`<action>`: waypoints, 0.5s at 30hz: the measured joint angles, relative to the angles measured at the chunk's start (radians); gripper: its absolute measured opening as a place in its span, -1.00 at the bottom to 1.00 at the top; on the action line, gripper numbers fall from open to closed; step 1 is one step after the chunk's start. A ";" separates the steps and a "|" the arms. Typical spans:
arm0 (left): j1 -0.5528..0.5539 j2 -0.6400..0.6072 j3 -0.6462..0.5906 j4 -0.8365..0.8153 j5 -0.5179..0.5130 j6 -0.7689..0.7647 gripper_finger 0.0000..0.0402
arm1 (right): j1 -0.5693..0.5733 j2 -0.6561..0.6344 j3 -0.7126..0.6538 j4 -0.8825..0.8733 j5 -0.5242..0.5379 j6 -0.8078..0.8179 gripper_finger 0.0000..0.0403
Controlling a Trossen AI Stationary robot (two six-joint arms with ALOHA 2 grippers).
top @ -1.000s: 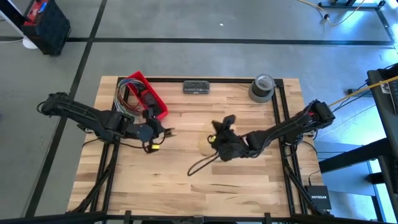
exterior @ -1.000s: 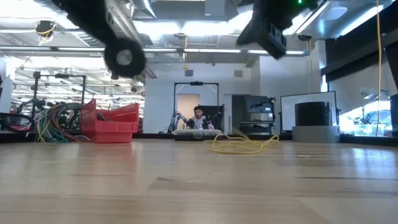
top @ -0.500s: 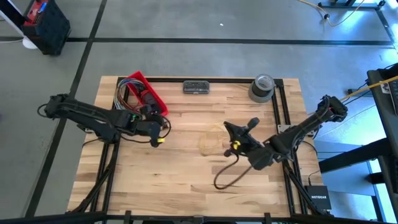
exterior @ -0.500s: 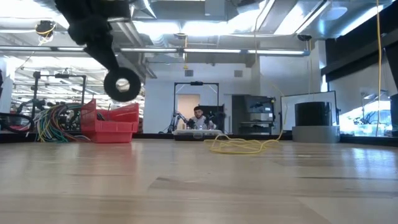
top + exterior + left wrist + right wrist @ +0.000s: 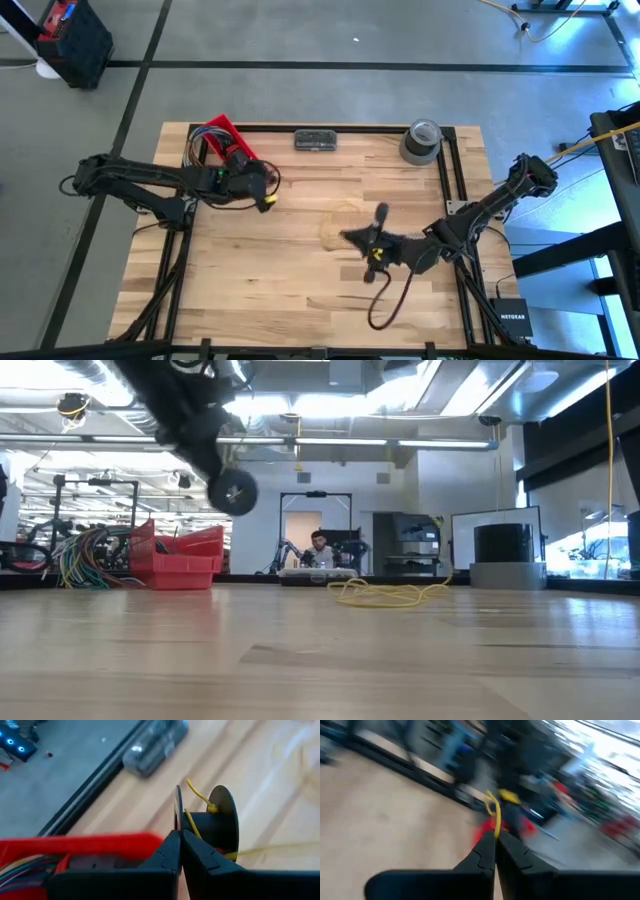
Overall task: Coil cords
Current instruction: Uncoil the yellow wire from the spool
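Note:
A thin yellow cord lies in a loose pile on the wood table (image 5: 300,280) near its middle (image 5: 338,222) and shows in the low view (image 5: 390,594). My left gripper (image 5: 266,194) is shut on a small black spool (image 5: 220,822), held above the table near the red bin; a few turns of cord sit on the spool's core and a short end sticks out (image 5: 196,794). The spool also shows in the low view (image 5: 233,490). My right gripper (image 5: 371,250) is right of the pile, shut on a strand of the cord (image 5: 495,822). My left gripper pinches the spool's thin near flange (image 5: 177,820) between its two fingers, at the flange's rim. The spool is lifted clear of the table, its axis roughly level. My right gripper pinches the cord (image 5: 495,831) between its two fingertips. A short kinked end (image 5: 492,802) stands beyond the tips.
A red bin (image 5: 232,150) with multicoloured wires stands at the far left. A grey flat box (image 5: 315,140) and a roll of tape (image 5: 421,140) stand at the far edge. A dark cable loop (image 5: 388,308) trails from the right arm.
My left gripper has carried the spool toward the table's far edge and a little to the right, still shut on it. My right gripper has swung from over the cord pile toward the right and near edges, then back a little leftward. The dark cable loop followed it.

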 joint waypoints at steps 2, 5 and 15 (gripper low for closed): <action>0.016 0.000 0.000 0.072 -0.005 0.004 -0.97 | -0.011 0.023 0.000 0.050 -0.129 -0.020 -0.96; 0.030 0.000 0.000 0.187 -0.018 0.070 -0.97 | -0.028 0.058 0.000 0.084 -0.262 -0.062 -0.96; 0.014 -0.060 0.000 0.440 0.057 0.314 -0.97 | -0.119 0.102 0.000 -0.179 -0.307 0.019 -0.96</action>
